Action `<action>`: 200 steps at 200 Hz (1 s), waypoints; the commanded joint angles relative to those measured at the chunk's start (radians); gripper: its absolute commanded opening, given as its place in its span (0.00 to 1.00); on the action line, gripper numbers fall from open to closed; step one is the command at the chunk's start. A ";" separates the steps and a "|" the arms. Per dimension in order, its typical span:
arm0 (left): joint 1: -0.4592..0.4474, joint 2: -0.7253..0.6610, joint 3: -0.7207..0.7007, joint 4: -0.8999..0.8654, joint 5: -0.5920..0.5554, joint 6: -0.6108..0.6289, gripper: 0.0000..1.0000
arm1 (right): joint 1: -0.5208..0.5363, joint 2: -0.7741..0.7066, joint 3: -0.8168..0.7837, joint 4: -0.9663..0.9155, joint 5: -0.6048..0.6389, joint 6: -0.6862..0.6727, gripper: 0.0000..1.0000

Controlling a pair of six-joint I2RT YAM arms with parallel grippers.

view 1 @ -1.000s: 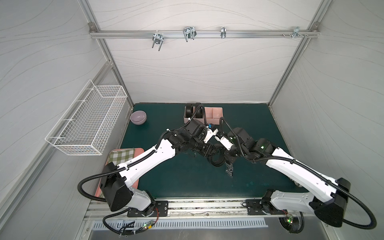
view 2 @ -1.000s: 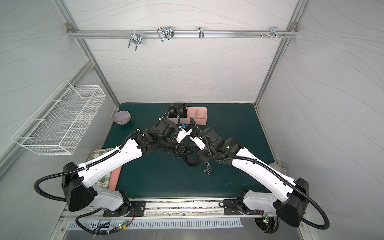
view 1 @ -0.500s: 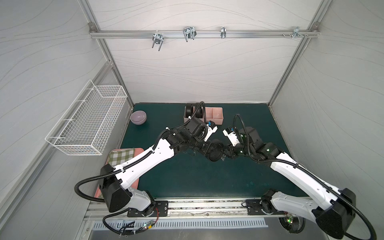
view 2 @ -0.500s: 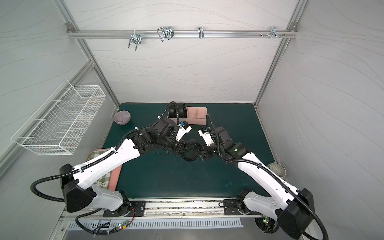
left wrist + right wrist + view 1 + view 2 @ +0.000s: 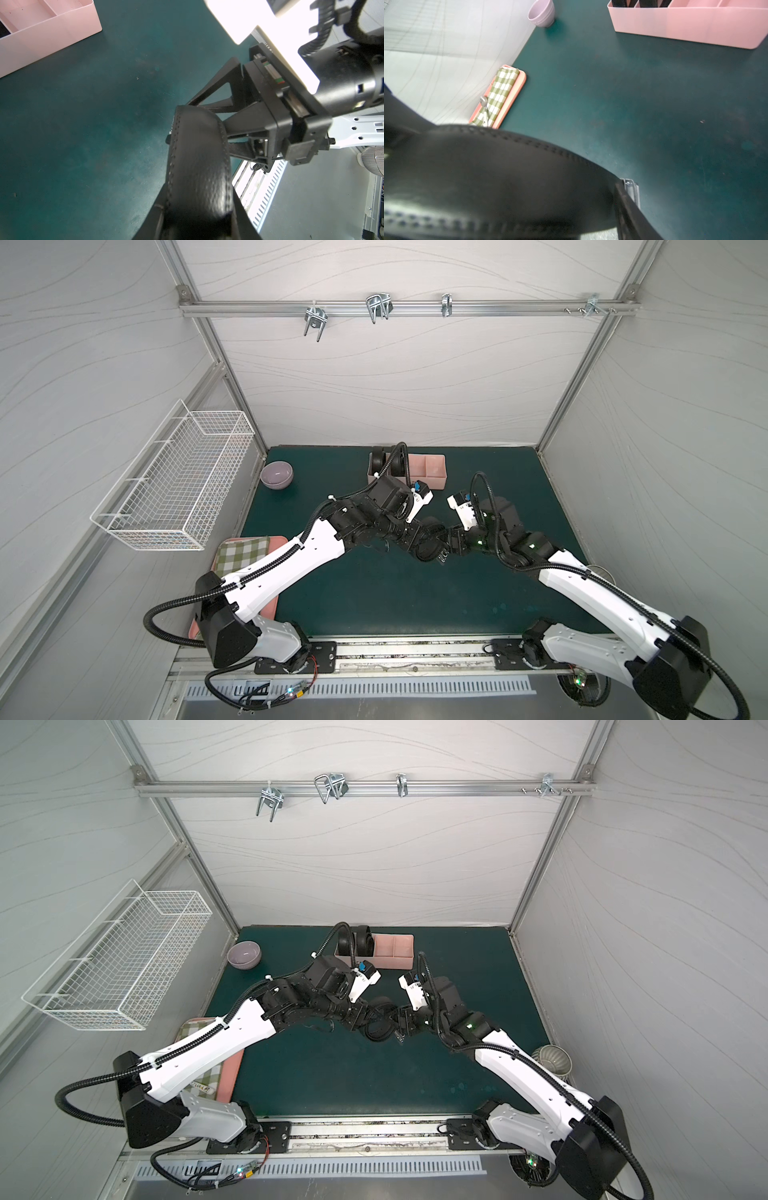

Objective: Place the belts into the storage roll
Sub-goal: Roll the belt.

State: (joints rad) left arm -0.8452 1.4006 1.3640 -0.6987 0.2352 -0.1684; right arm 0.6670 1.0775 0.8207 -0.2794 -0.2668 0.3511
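Left fingers (image 5: 149,220) clamp a coiled belt (image 5: 430,549) above the middle of the bench (image 5: 374,597). The right fingers (image 5: 247,118) stand apart at the coil's edge — whether they touch it is unclear. Behind, the pink tray (image 5: 395,955) holds two coiled belts (image 5: 365,941) in its left compartments, with the left arm's cable (image 5: 353,952) arching over them. A purple bowl (image 5: 276,475) and a checked cloth (image 5: 243,549) sit on the left arm's side. A second ago the belt's tail dangled from tighter right fingers — now its metal end still sticks out. Both arms reach inward, wrists nearly meeting.
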 commanded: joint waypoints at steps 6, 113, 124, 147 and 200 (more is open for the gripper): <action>-0.012 -0.027 0.057 0.078 0.017 0.013 0.09 | 0.003 0.023 -0.025 0.134 -0.024 0.060 0.50; -0.040 -0.017 0.094 0.051 -0.082 0.044 0.07 | 0.097 -0.010 -0.132 0.291 0.074 0.231 0.52; -0.041 -0.023 0.091 0.062 -0.096 0.044 0.06 | 0.099 -0.017 -0.151 0.324 0.074 0.264 0.52; -0.049 -0.036 0.086 0.084 -0.123 0.046 0.06 | 0.106 -0.043 -0.175 0.351 0.096 0.319 0.45; -0.064 -0.084 0.038 0.151 -0.185 0.046 0.04 | 0.112 -0.057 -0.206 0.413 0.084 0.456 0.41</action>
State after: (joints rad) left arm -0.9009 1.3819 1.3926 -0.7029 0.0914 -0.1421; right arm 0.7696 1.0298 0.6266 0.0643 -0.1799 0.7021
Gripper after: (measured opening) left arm 0.299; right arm 0.425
